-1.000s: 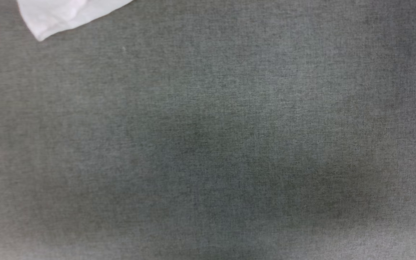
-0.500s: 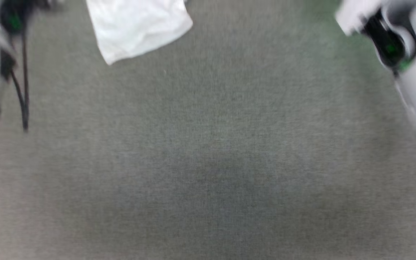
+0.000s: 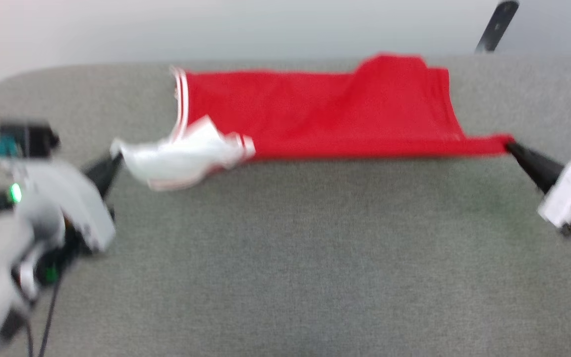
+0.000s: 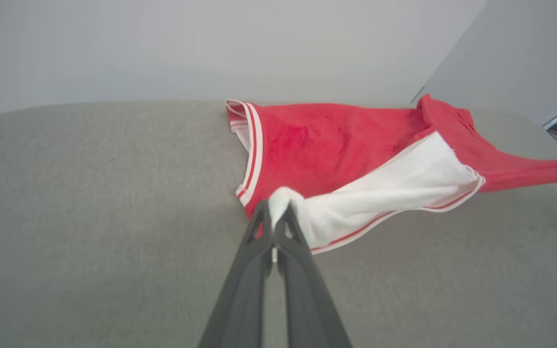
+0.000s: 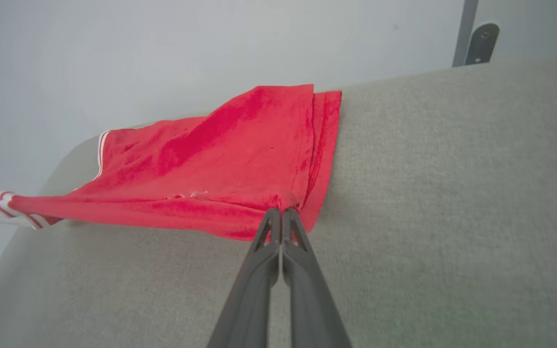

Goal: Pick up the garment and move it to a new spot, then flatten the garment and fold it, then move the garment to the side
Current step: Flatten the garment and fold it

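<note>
**Grey desk, garment strung between two closed grippers**

Grey woven desk (image 3: 285, 258), nearest stretch bare, nothing lying on it.

Left gripper (image 3: 113, 164) at mid-left, fingers pinched tight together on a bunched end of the white sleeve (image 3: 181, 156). The left wrist view confirms it: white cloth wadded right at the tips, the striped trim band trailing off beside them.

Right gripper (image 3: 513, 148) at mid-right, also clamped flat, with a red corner of the garment (image 3: 325, 114) nipped at the tips. In the right wrist view the hem stitching runs up from the pinch point.

Between the two, the near edge of the garment is pulled into a taut, nearly straight line. Beyond that line the red body spreads toward the far edge of the desk. One hump rises at the far right and the striped trim shows at the far left. The near edge clears the desk; the head view is blurred.

Behind: pale plain wall (image 3: 265, 29), dark bracket (image 3: 496, 25) at upper right.

Progress, as judged:
- Pick-up: done, both corners held.
- Move to a new spot and flattening: apparently under way; the cloth is stretched but wrinkled, sleeve crumpled.
- Fold: not yet done.
- Shift to the side: not yet done.
</note>
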